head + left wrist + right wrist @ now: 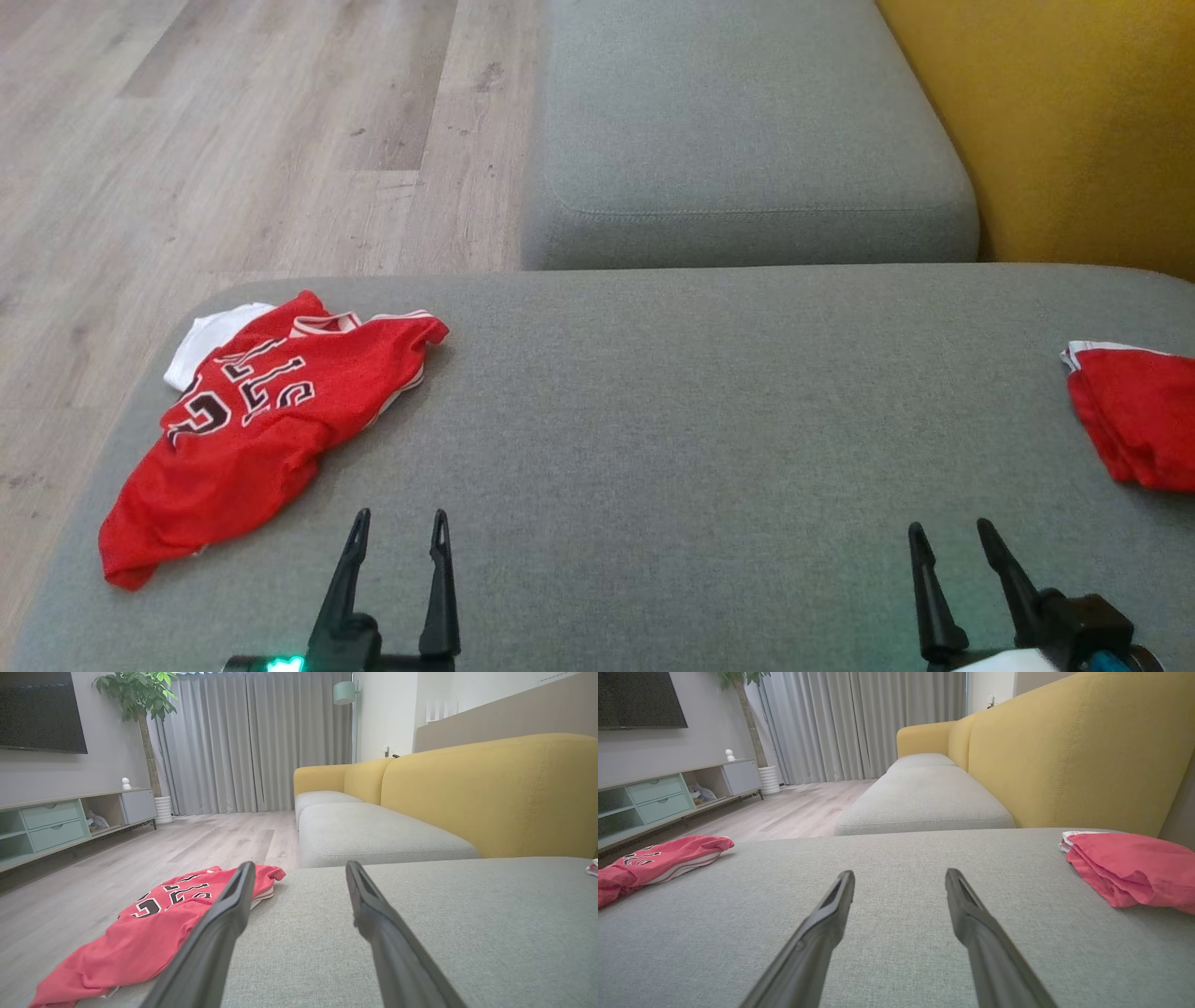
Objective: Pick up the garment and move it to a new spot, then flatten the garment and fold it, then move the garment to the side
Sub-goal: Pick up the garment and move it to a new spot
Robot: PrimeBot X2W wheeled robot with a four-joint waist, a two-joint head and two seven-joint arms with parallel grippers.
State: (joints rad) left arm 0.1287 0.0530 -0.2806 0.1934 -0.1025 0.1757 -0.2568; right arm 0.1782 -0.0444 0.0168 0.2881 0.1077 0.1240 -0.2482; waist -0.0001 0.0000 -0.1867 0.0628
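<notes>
- Left claw [400, 515] is sitting released, fingers spread wide, gripping nothing, hovering low over the grey cushion [653, 392].
- Right claw [948, 525] is also standing released and empty, fingers apart, pointing the same way over the cushion.
- Jersey [233, 439], red with black-and-white lettering, is lying crumpled on the cushion, ahead and left of the left claw. It is near the claw but not touching.
- In the left wrist view the claw's left finger is overlapping the jersey by line of sight only.
- White fabric is showing at the jersey's far-left edge, the side farthest from the left claw. Cannot tell if it is part of the jersey.
- Jersey is lying well left of the right claw, with the left claw between them.
- Red cloth [1134, 425], folded, with white trim, is lying on the cushion ahead and right of the right claw. It is apart from the claw and cut off by the frame edge.
- Bare cushion is stretching between the two claws and ahead of both.
- Far cushion [747, 140] is sitting beyond both claws, butting against the near one.
- Yellow backrest [1074, 121] is running along ahead and right of the right claw.
- Wood floor [233, 140] is lying left of the left claw, past the jersey.
- Far ahead of the left claw, curtains [252, 742] are hanging. TV [42, 711], plant [135, 695] and cabinet [56, 821] are standing off to its left.
</notes>
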